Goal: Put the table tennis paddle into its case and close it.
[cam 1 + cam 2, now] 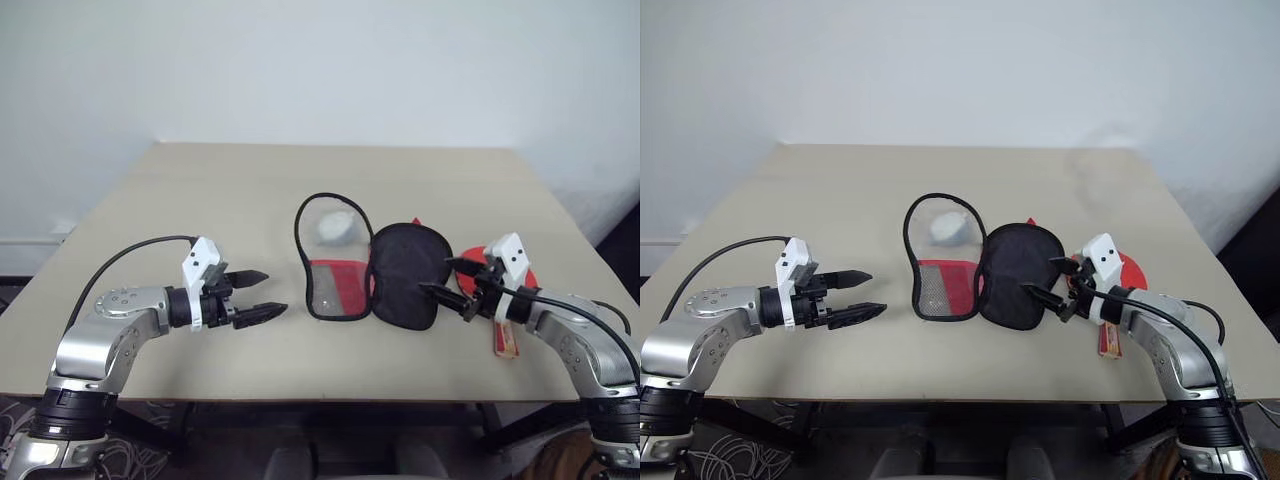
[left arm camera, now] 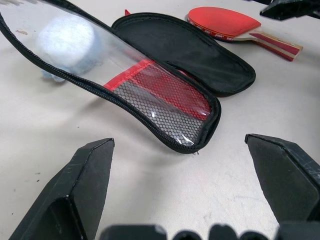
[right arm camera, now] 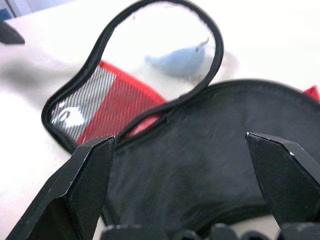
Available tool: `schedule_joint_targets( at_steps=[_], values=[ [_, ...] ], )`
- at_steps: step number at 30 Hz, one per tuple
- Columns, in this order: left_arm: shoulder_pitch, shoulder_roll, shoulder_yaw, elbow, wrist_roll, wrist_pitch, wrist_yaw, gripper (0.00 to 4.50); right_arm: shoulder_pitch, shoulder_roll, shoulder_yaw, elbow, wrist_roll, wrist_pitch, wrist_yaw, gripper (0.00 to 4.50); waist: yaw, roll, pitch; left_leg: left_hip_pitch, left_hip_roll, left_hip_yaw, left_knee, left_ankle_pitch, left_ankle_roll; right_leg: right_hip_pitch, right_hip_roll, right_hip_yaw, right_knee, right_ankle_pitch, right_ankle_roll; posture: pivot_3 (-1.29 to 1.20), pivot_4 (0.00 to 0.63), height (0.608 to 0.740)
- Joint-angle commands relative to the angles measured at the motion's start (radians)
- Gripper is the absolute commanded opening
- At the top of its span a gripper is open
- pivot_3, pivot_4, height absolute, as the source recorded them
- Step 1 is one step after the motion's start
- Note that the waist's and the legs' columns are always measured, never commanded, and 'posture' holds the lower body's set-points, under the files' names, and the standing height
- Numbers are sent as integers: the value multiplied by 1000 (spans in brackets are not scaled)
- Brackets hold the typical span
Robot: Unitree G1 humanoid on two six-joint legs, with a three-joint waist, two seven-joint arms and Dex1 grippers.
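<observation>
Paddle lay flat on the table at the robot's right, just beyond the black half of the case, partly hidden behind the right gripper in the head views. Likely light and rigid; the rubber face probably grippy, so the short wooden handle looked the best place to pinch, since it stuck out past the blade toward the table's near-right edge. Red round face up, pale wood handle with a red stripe.

Case lay unzipped and spread open mid-table: black fabric half on the right, the window-and-mesh half on the left with a black zipper rim. Soft and floppy by the look, so it would probably slide or fold unless held down while the paddle went in. A pale bluish lump showed through the clear window.

Left gripper hovered open, well left of the case, empty. Right gripper was open too, over the case's right edge, holding nothing.
</observation>
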Motion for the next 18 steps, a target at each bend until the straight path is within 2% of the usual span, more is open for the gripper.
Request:
schedule_joint_targets(
  at_steps=[1, 9, 18],
  values=[
    [-40, 5, 20, 4, 7, -21, -7, 4468, -33, 9, -17, -1, -7, -18, -14, 4500, 0, 0, 0, 0, 0, 0, 0, 0, 0, 0, 0, 0, 0, 0, 0, 0, 0, 740],
    [-99, -47, -33, 11, 8, -5, -31, 4468, 11, 23, -83, -28, -3, 6, -103, 4500, 0, 0, 0, 0, 0, 0, 0, 0, 0, 1, 0, 0, 0, 0, 0, 0, 0, 740],
    [-175, -98, -125, 85, 58, -48, -95, 4468, 78, -37, -146, 30, -92, 77, -231, 4500, 4, -1, -1, 0, -1, 0, 1, 0, 0, 2, 0, 0, 0, 0, 0, 0, 0, 740]
  ],
)
